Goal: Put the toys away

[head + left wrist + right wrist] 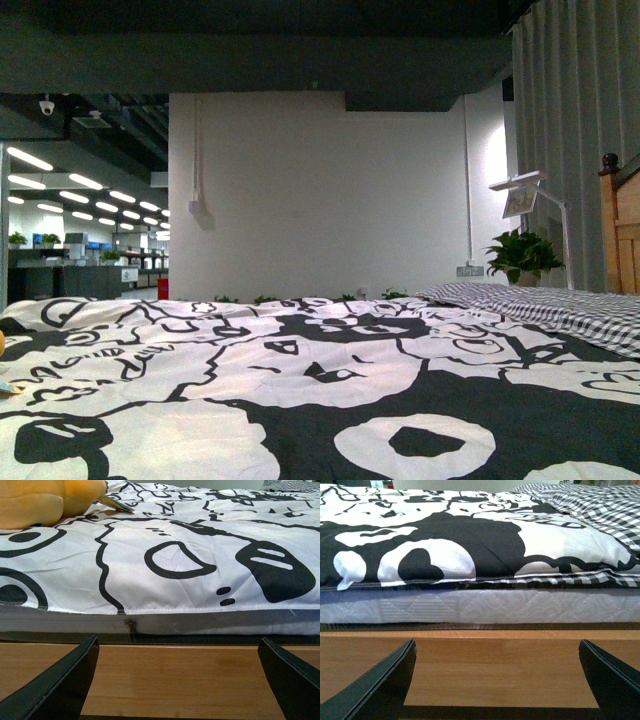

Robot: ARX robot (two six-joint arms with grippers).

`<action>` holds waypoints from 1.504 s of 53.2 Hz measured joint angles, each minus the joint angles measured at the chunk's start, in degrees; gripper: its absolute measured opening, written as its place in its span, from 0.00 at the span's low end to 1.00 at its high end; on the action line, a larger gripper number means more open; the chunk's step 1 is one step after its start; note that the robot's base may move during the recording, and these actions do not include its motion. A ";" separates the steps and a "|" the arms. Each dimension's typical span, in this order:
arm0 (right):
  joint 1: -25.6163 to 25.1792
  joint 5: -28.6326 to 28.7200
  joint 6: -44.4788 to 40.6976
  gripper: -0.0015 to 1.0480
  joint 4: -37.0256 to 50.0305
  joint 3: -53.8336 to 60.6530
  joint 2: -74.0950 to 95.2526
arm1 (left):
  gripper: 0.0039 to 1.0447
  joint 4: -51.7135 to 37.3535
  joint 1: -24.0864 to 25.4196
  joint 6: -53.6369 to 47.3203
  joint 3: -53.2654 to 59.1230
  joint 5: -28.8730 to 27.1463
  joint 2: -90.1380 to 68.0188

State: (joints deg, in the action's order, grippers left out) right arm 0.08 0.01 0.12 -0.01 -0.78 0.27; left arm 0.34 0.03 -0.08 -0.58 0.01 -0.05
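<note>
An orange-yellow plush toy [35, 500] lies on the black-and-white patterned duvet [190, 540] of the bed, only partly in the left wrist view. In the front view just a sliver of the orange toy [2, 344] shows at the left edge. My left gripper [177, 680] hangs open below the mattress level, facing the wooden bed rail [175, 675], well short of the toy. My right gripper [497, 680] is open too, facing the wooden rail [495, 665] further along the bed, with nothing between its fingers.
The patterned duvet [300, 390] fills the lower part of the front view, with a checked pillow [560, 305] at the right. A wooden headboard [622, 235], a lamp [525, 195] and a potted plant [522, 255] stand beyond it. The white mattress side [480, 607] sits above the rail.
</note>
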 joint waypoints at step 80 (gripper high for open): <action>0.00 0.04 0.02 0.94 -0.09 0.00 -0.02 | 0.94 -0.04 -0.04 0.00 0.00 -0.15 0.02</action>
State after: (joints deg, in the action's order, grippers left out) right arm 0.08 0.05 0.14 -0.10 -0.78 0.25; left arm 0.30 -0.01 -0.08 -0.58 -0.14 -0.03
